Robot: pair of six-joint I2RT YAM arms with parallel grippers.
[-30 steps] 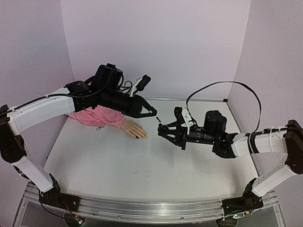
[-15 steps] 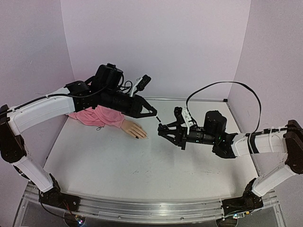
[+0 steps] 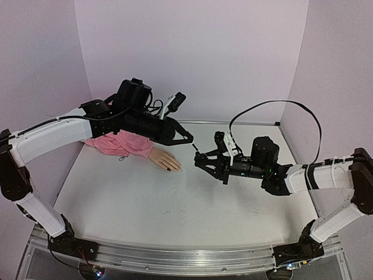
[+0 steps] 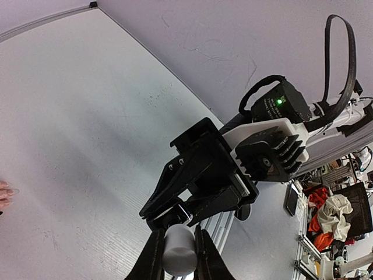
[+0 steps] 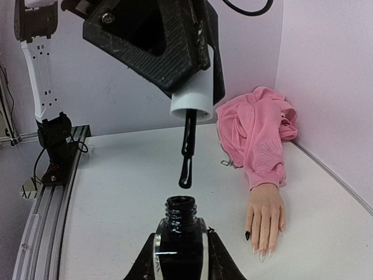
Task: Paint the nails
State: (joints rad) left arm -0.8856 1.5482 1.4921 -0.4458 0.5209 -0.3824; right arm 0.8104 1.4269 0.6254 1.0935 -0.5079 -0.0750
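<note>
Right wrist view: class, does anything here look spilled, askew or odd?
No spill shows. The open bottle sits upright in the right gripper, the brush above it. Only oddity: one dark nail on the mannequin hand; the others look pale.

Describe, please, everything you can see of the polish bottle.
The bottle is small, of dark glossy glass, with a threaded neck and an open mouth; no cap is on it. It stands upright, pinched at its sides by the right gripper; its base is out of view. A dark-wet brush, hanging from the white cap in the left gripper, hovers just above the mouth without touching it.
</note>
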